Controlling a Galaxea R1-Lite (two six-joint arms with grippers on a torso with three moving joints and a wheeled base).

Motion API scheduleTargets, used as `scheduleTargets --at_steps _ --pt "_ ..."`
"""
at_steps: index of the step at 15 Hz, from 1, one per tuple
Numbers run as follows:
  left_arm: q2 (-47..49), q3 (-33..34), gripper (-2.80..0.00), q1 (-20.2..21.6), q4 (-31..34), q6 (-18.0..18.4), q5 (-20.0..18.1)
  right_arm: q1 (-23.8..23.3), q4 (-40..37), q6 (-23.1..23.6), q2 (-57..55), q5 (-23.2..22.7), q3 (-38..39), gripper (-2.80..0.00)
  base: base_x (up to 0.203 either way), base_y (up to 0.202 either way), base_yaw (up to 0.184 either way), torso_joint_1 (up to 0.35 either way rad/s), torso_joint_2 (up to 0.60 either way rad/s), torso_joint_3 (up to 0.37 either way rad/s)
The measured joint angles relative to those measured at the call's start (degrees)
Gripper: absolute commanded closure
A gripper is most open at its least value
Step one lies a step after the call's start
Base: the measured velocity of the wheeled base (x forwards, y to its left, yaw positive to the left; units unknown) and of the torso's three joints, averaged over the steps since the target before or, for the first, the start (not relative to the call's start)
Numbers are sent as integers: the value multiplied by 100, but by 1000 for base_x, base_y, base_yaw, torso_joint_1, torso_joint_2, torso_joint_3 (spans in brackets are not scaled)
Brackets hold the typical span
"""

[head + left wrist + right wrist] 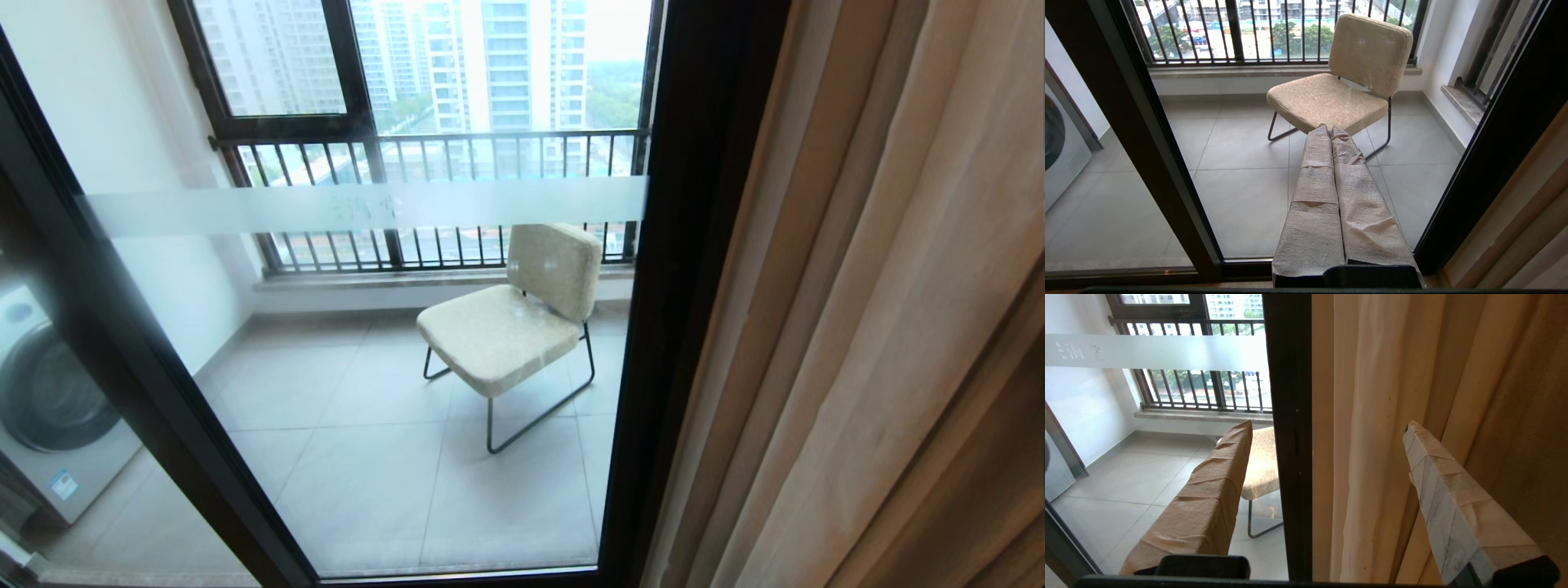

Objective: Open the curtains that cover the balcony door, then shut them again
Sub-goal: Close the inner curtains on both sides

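Beside the balcony door point(1286, 437), right claw point(1327, 428) spread wide, curtains point(1372, 416) between its fingers, untouched.

Head view looks down through balcony door point(392, 343); both wrist views face it lower; all share chair point(510, 327).

— Where's the light coming from?
— All daylight, from outside, through the balcony door point(392, 343). It's soft and overcast; the sky and towers beyond wash out pale.
— Shadows?
— Faint ones under the chair point(510, 322). The curtains point(882, 327) beside the right gripper point(1327, 428) go dim in their folds farthest from the glass.
— Glare, blur?
— Light reflections smear the glass. The door frame bows and leans near the head view's edges. Everything else is reasonably sharp.
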State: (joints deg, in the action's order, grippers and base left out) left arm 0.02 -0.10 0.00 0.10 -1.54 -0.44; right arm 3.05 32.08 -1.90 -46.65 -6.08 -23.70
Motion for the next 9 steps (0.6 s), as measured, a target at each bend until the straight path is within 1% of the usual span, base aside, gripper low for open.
scheduleTargets --at_steps 4,6,9 --pt "0 0 0 0 0 0 0 0 550 -2 -615 12 -6 -280 0 0 0 0 0 0" --pt "0 0 0 0 0 0 0 -41 975 4 -1005 25 -78 -280 0 0 0 0 0 0" --pt "0 0 0 0 0 2 0 -298 1218 22 -1583 25 -477 -280 0 0 0 0 0 0"
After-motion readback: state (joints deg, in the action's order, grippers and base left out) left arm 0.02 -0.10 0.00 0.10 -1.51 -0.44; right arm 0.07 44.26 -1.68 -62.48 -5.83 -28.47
